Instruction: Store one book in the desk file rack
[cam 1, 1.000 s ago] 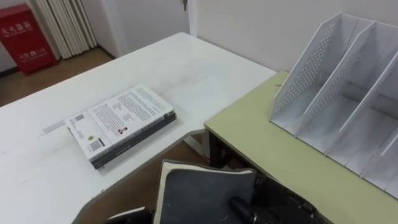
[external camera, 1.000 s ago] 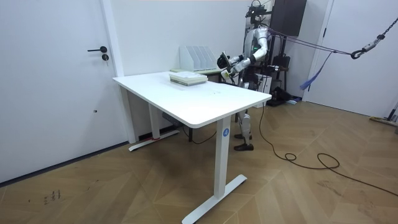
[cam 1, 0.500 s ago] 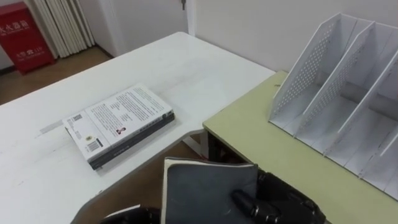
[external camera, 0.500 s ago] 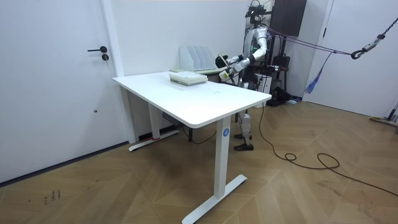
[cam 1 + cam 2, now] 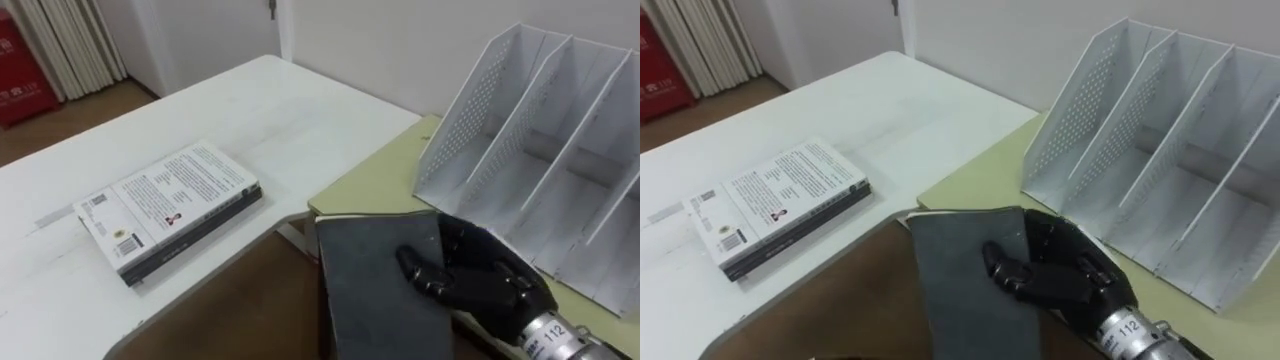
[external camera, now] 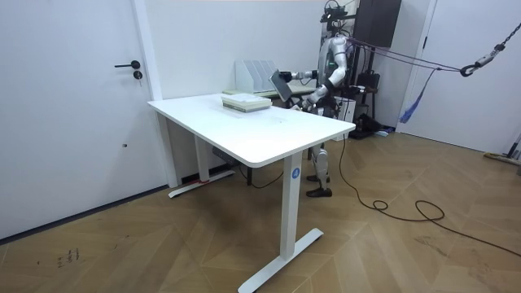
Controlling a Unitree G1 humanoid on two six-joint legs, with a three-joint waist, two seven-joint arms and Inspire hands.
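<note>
Above the white counter (image 5: 300, 110), and the olive counter (image 5: 365, 195) that carries the white file rack (image 5: 540, 130), the dark grey book (image 5: 375, 290) has risen from the view's bottom edge toward the rack. Its top edge now hangs over the olive counter's near corner. It is thin, with a plain matte cover and a pale strip of pages along the top, well apart from the stack of books (image 5: 170, 205) on the white counter; the right robot hand (image 5: 480, 285) grips it, thumb on the cover, while the left robot hand (image 6: 308, 99) sits low by the body, too small to tell its state.
</note>
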